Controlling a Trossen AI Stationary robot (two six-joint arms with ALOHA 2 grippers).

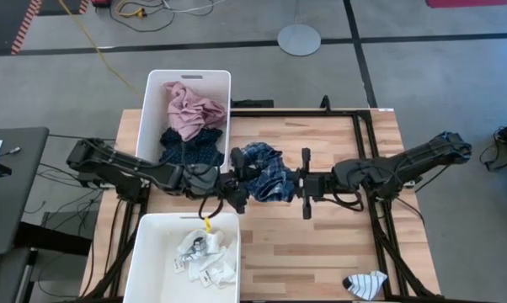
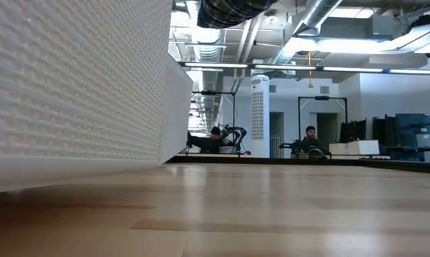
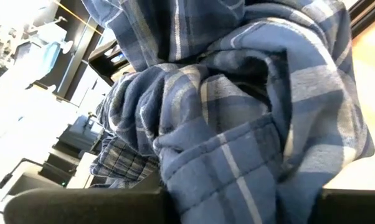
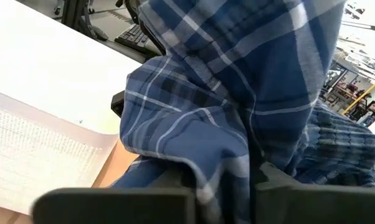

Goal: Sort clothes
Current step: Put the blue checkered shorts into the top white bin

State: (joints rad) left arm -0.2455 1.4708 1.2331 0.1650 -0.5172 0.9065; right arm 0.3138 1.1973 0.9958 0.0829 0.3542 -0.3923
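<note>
**Passing the plaid shirt between two tools**

Looking down from above, the blue plaid shirt [image 1: 263, 171] is bunched between the left tool [image 1: 237, 192] and the right tool [image 1: 306, 183], which face each other over the middle of the surface [image 1: 321, 244]. Behind the left tool, a far bin [image 1: 152, 101] holds the pink shirt [image 1: 193, 108] and the navy dotted piece [image 1: 189, 148]; on its other side a near bin [image 1: 148, 252] holds white socks [image 1: 205, 257]. A striped sock [image 1: 365, 284] lies well apart, off to one side of the right arm. The shirt's long axis seems to run tool to tool, though it is too crumpled to say which end points where.

The level camera shows a white bin wall [image 2: 72, 86], the table top, a bit of dark plaid cloth at the top edge and people far off in the room.

Seen from the left wrist, plaid cloth [image 3: 237, 124] fills the space straight ahead and runs down between the fingers, so this tool appears pinched on it.

Seen from the right wrist, cloth [image 4: 225, 124] likewise drops into the narrow gap between the fingers; a light pinch, by my reading.

The step looks like a handover. Next, one tool must let go so the other can carry the shirt to a bin.
</note>
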